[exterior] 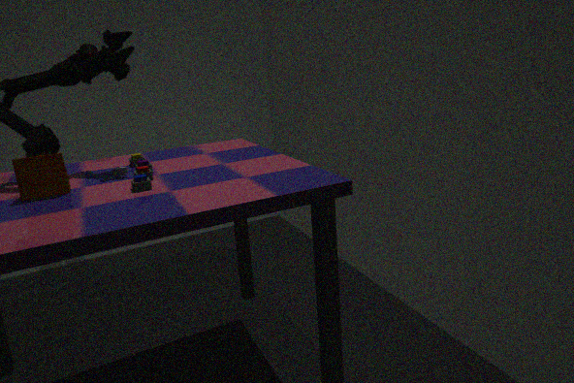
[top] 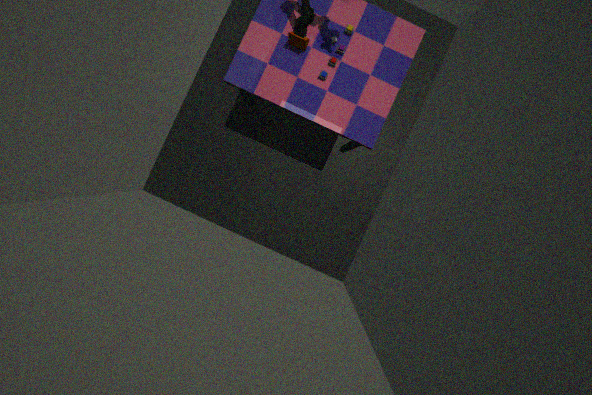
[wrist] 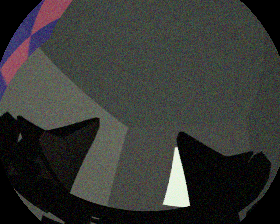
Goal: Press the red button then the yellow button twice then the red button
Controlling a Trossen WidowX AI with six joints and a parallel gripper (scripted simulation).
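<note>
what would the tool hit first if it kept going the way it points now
Nothing close: the open tool is high above the table, aimed out past the buttons. The wrist view shows mostly wall and floor ahead, depth unclear.
</note>
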